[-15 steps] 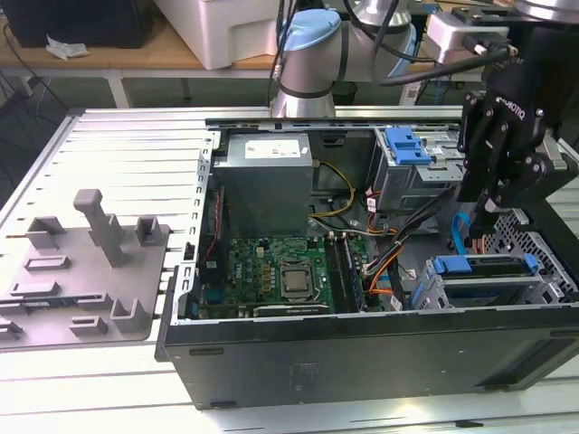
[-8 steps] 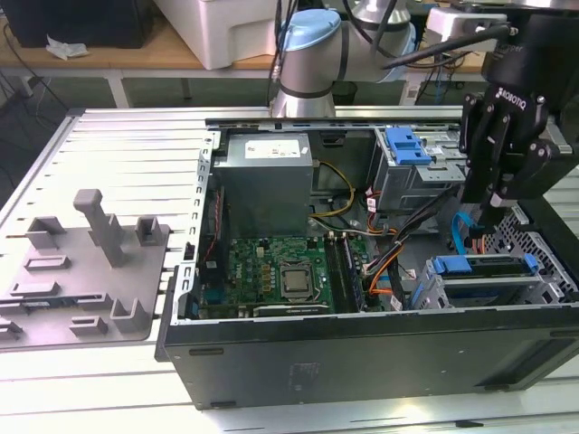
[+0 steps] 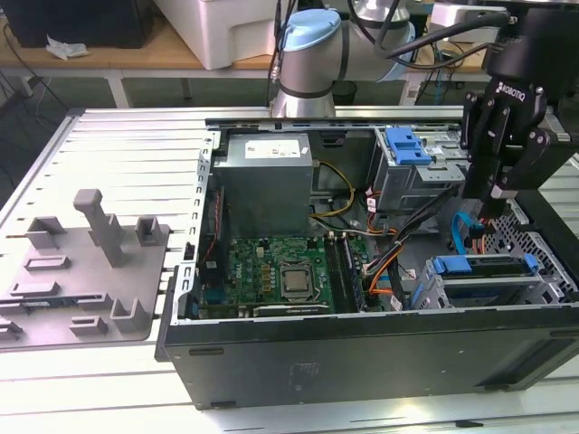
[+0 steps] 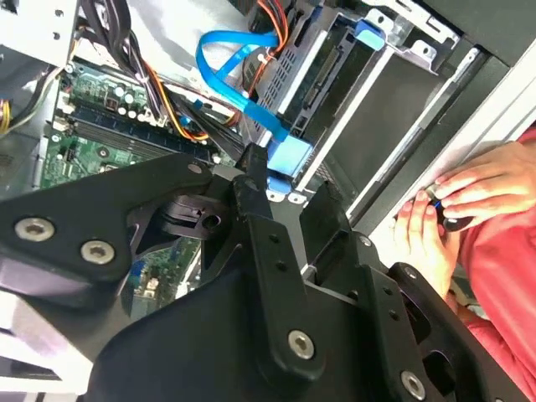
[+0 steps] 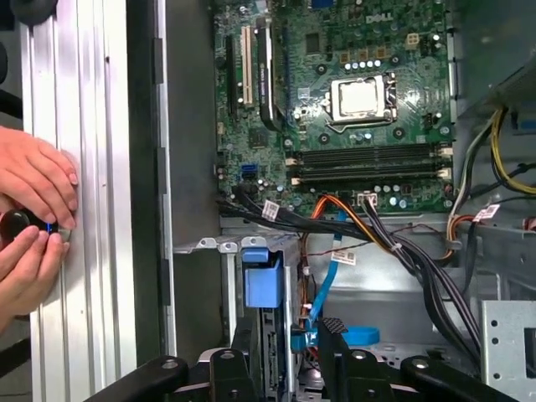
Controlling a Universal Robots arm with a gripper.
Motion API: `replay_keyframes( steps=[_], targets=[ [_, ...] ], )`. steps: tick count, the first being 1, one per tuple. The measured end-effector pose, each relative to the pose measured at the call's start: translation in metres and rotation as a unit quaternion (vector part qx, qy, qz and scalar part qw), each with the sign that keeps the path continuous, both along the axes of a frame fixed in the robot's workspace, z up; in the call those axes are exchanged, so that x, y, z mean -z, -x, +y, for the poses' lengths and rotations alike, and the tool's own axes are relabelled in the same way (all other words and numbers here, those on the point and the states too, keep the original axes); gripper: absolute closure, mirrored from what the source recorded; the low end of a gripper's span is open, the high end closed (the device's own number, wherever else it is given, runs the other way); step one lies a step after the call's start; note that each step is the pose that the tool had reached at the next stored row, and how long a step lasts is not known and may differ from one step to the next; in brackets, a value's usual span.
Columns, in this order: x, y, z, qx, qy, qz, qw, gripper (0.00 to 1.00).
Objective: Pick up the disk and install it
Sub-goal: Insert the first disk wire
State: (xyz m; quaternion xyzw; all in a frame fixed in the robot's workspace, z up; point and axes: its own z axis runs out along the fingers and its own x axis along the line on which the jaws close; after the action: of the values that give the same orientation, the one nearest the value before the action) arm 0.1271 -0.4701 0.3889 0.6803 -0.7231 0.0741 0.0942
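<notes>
As far as I can tell, hand [image 3: 493,203]: spread apart, gripping nothing, hovering just above drive cage [image 3: 427,294]
disk [image 3: 484,271]: lying in that cage, probably seated
why: guessing it's lined up over the cage slot

The ribbed aluminium worktop [image 3: 118,145] carries two things in the exterior view. An open black computer case [image 3: 362,362] spreads from centre toward four o'clock. A grey plastic fixture [image 3: 86,289] sits beside it at eight o'clock.
</notes>
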Motion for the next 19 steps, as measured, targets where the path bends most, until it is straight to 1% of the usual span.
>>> replay_keyframes(
  steps=[3,6,7,8,9,11,13,16,17,19],
  targets=[
    [0.0015,-0.004,0.0011,0.012,0.0000,0.0000,0.9999,0.56],
    [0.0045,-0.007,0.0035,0.020,0.0019,0.0000,0.9998,0.56],
    [0.0059,-0.008,0.0052,0.021,0.0052,0.0000,0.9998,0.56],
    [0.0077,-0.010,0.0084,0.021,0.0110,0.0004,0.9997,0.56],
    [0.0095,-0.012,0.0127,0.022,0.0158,0.0010,0.9996,0.56],
    [0.0108,-0.013,0.0163,0.022,0.0188,0.0014,0.9996,0.56],
    [0.0119,-0.015,0.0184,0.023,0.0216,0.0017,0.9995,0.56],
    [0.0137,-0.022,0.0216,0.029,0.0237,0.0020,0.9993,0.56],
    [0.0146,-0.026,0.0233,0.032,0.0246,0.0022,0.9992,0.56],
    [0.0159,-0.031,0.0254,0.037,0.0256,0.0025,0.9990,0.56]
  ],
)
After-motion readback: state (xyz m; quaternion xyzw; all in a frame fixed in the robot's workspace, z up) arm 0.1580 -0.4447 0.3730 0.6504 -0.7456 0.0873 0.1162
